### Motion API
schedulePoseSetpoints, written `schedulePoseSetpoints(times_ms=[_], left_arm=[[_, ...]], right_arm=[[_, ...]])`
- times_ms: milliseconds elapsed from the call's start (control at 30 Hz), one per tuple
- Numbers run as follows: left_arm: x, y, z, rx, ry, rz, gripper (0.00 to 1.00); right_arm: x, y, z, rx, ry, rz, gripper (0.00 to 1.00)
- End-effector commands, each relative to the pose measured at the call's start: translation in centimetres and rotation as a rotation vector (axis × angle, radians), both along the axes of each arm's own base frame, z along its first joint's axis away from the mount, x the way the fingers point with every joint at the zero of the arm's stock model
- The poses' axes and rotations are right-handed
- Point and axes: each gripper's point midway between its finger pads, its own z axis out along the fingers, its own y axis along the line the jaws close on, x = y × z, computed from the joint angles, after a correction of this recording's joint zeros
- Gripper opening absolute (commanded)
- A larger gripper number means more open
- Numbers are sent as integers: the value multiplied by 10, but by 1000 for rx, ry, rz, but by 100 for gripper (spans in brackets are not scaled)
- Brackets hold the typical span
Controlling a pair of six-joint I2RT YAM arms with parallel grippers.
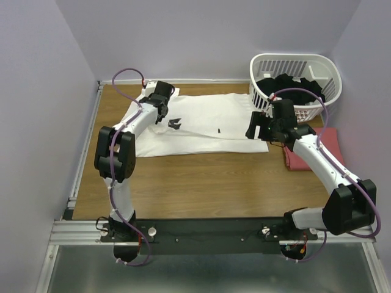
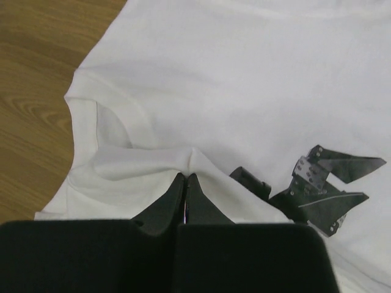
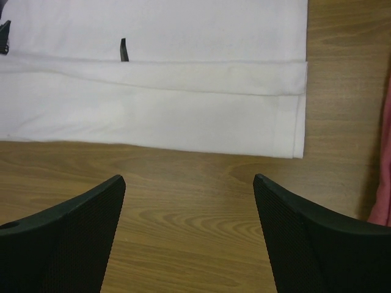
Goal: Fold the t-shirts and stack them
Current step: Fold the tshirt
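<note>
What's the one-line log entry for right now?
left gripper: shut on white t-shirt near collar | right gripper: open, over table near shirt hem | red t-shirt: beside basket

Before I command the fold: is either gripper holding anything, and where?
The left gripper pinches the white t-shirt by a fold beside its collar. The right gripper is open, holding nothing.

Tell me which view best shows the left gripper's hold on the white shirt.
Left wrist: the left gripper is shut on a raised fold of the white shirt beside its collar. From the top, the pinch is hidden. The right wrist shows only the shirt's hem.
</note>
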Motion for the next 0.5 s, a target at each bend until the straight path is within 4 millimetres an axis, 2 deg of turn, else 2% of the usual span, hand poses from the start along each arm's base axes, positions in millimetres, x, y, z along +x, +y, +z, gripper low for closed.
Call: schedulePoseSetpoints(times_ms=[0, 233, 367, 467], left_arm=[[27, 11, 13, 50, -64, 18, 0], [42, 13, 1, 28, -67, 19, 0], [45, 10, -15, 24, -41, 9, 7], [43, 11, -20, 18, -35, 16, 37]], right_arm=[[0, 11, -4, 25, 25, 61, 91], [11, 20, -14, 39, 59, 88, 90], [15, 23, -24, 41, 83, 92, 89], [17, 19, -29, 21, 87, 81, 89]])
